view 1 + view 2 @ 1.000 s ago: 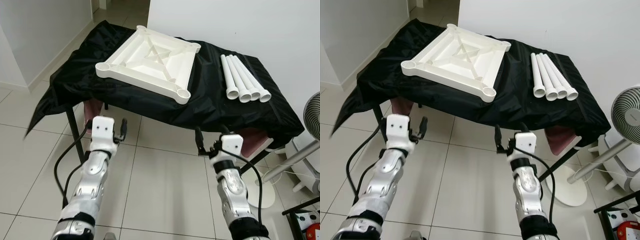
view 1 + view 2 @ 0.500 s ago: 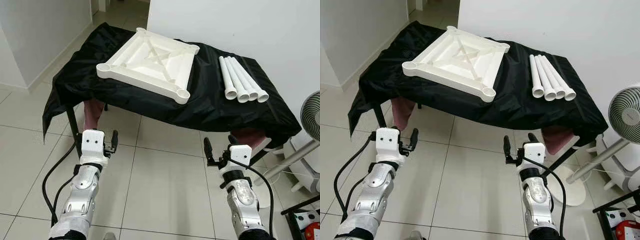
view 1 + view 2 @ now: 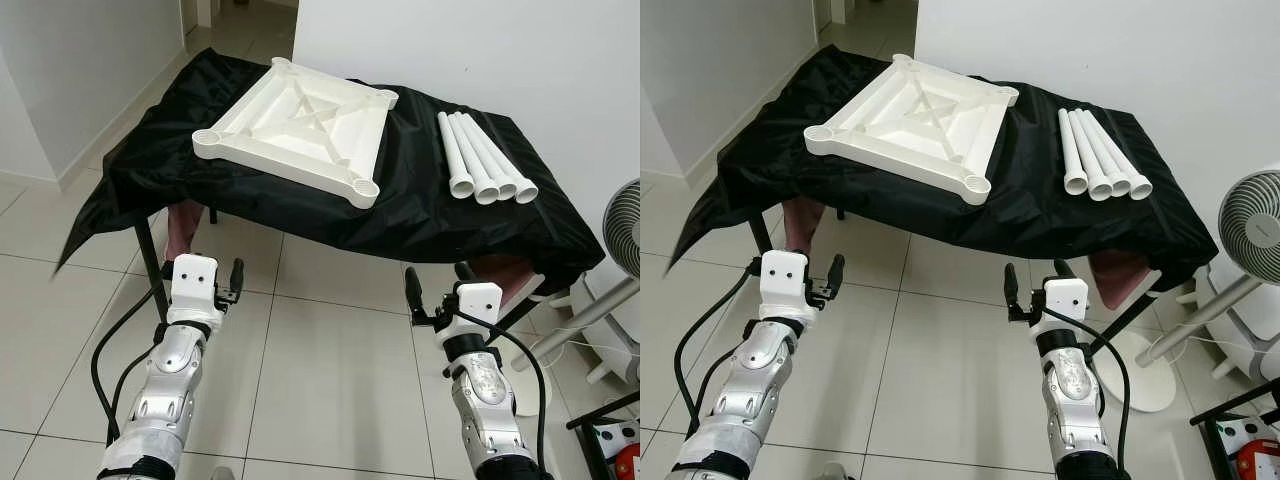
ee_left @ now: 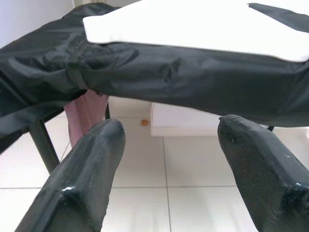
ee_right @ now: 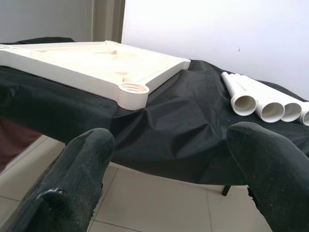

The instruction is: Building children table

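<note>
A white square tabletop point(image 3: 300, 125) lies upside down on a table draped in black cloth point(image 3: 430, 215). Several white tube legs point(image 3: 485, 160) lie side by side to its right. My left gripper point(image 3: 200, 270) hangs open over the floor, about level with and in front of the table's left front edge. My right gripper point(image 3: 438, 280) is open too, in front of the front edge on the right, a little higher than the table top. Neither holds anything. The right wrist view looks between open fingers point(image 5: 87, 169) at a corner socket of the tabletop point(image 5: 133, 89) and the tube ends point(image 5: 260, 104). The left wrist view faces the cloth's front drape point(image 4: 193, 77).
A standing fan point(image 3: 1250, 225) with a round base point(image 3: 1140, 385) is at the right, close to my right arm. A black metal table leg point(image 3: 150, 260) and pink fabric point(image 3: 182, 225) hang under the table's left. A dark rack point(image 3: 610, 440) sits bottom right. Tiled floor point(image 3: 330, 370) lies ahead.
Both grippers sit a little lower and nearer to me than a second ago, and slightly higher than half a second ago. The cloth's loose left corner has swung outward again.
</note>
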Available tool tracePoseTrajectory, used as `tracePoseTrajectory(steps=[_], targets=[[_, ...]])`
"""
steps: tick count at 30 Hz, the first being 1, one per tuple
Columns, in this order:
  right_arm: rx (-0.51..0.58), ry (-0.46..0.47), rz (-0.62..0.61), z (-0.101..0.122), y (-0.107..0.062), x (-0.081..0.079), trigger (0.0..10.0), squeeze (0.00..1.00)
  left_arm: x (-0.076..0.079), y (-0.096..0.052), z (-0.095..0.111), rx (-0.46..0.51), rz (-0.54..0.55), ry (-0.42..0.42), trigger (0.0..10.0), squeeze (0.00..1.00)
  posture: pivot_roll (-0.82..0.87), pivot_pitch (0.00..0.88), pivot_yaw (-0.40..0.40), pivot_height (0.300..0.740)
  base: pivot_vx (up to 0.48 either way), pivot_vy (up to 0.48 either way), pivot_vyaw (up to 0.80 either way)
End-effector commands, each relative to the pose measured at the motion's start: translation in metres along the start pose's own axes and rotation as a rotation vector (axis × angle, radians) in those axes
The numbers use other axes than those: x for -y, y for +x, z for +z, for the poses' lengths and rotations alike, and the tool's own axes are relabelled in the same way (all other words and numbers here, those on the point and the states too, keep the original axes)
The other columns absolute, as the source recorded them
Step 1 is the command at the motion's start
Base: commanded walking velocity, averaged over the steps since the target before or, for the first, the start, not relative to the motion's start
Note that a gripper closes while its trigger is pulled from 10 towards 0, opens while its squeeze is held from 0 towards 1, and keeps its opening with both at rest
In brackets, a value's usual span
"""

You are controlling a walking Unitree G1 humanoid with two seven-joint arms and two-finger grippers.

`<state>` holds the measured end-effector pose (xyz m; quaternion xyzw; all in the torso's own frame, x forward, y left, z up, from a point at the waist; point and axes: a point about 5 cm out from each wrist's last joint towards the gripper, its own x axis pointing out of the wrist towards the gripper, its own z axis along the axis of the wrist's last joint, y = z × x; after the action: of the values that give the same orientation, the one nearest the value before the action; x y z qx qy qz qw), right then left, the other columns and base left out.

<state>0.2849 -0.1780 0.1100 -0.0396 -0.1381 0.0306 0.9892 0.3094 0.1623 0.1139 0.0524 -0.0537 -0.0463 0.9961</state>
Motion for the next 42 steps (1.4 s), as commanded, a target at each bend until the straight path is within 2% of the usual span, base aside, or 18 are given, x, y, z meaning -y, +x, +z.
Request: tracePoseTrajectory(steps=[1, 14, 22, 42], targets=[[0.007, 0.0, -0.033, 0.005, 0.001, 0.006, 10.0, 0.0, 0.007, 0.004, 0.009, 0.025, -0.073, -0.01, 10.0, 0.0, 0.13, 0.002, -0.108, 0.74, 0.0, 0.0, 0.0], [0.022, 0.002, -0.035, 0.01, 0.013, 0.005, 10.0, 0.0, 0.001, 0.011, 0.016, 0.034, -0.058, -0.001, 10.0, 0.0, 0.15, 0.0, -0.116, 0.74, 0.0, 0.0, 0.0], [0.023, -0.004, -0.032, 0.013, 0.018, 0.006, 10.0, 0.0, -0.004, 0.013, 0.019, 0.037, -0.039, 0.004, 10.0, 0.0, 0.15, 0.0, -0.119, 0.74, 0.308, 0.0, 0.0], [0.014, -0.019, -0.006, 0.01, 0.022, 0.003, 10.0, 0.0, -0.002, 0.017, 0.019, 0.04, -0.039, -0.005, 10.0, 0.0, 0.16, 0.0, -0.136, 0.74, 0.338, 0.0, 0.0]])
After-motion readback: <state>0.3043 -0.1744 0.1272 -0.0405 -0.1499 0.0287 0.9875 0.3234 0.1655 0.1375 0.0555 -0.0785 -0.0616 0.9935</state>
